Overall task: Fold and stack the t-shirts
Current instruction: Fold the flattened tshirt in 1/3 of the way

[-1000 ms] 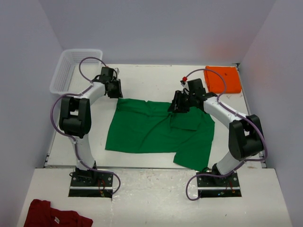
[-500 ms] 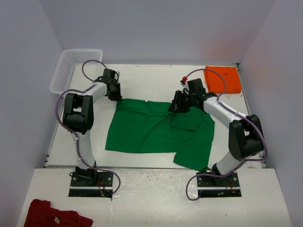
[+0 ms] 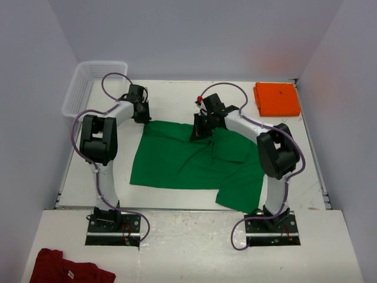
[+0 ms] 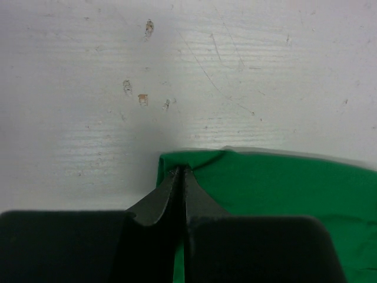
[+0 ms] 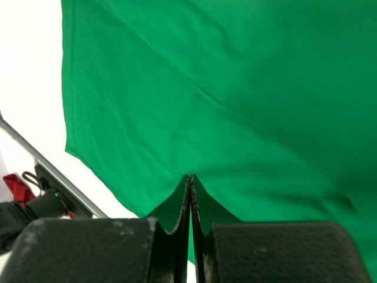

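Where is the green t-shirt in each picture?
Top view: the green t-shirt lies spread in the middle of the white table, between the two arms.
Left wrist view: one corner of the green t-shirt fills the lower right, at the closed jaws.
Right wrist view: the green t-shirt fills nearly the whole picture.
Shared landmark: the white table shows in all three views.

the right fingers (image 5: pixel 179 236) pinch a raised fold of the green t-shirt (image 5: pixel 235 88).
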